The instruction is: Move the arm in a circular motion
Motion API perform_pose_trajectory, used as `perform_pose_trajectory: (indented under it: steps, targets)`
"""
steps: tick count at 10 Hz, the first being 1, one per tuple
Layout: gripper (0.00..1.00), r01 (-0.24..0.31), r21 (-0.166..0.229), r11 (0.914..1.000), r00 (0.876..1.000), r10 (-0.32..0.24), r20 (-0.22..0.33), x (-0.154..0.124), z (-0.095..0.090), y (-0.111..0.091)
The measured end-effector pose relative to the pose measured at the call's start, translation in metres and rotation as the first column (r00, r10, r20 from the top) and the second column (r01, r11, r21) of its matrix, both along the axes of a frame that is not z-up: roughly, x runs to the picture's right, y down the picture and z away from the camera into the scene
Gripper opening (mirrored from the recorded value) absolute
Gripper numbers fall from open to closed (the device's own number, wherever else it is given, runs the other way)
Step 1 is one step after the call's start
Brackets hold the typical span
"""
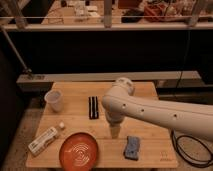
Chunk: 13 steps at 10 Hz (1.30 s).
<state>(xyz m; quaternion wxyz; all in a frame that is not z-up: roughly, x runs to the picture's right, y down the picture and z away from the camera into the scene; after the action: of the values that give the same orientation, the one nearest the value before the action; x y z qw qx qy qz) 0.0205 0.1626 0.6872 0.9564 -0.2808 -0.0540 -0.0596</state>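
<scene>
Camera view looks down on a light wooden table (75, 107) standing before a dark wall with a pale ledge (100, 77) running along it; above that, a railing and cluttered shelves fill the background. The arm (155, 112), cream-white and thick, reaches in from the right edge across the table's middle, its bulbous joint over the centre and its narrow tip pointing down. The gripper (114, 132) hangs at that tip, well above the wood near the front centre. On the table sit a white cup (54, 100) at the left, a black bar (93, 107) near the middle, a white bottle (45, 140) lying front left, an orange plate (79, 150) beside it, and a blue sponge (132, 147) front right. Black cables (192, 147) coil on the floor at the right.
</scene>
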Motion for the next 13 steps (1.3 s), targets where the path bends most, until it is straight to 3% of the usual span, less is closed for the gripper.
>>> perform_pose_trajectory:
  steps: [1,3,6,9,13]
  targets:
    - [0.8,0.029,0.017,0.9994,0.999,-0.03,0.037,-0.029,0.005,-0.008]
    - [0.8,0.046,0.042,0.9981,0.996,-0.049,0.07,-0.06,0.024,-0.032]
    - [0.8,0.029,0.07,0.9972,0.996,-0.034,0.08,-0.07,0.065,-0.088]
    - [0.8,-0.046,0.07,0.9965,0.998,0.043,0.047,-0.037,0.095,-0.124]
    - [0.8,-0.162,0.053,0.9854,0.984,0.165,-0.06,0.061,0.117,-0.14]
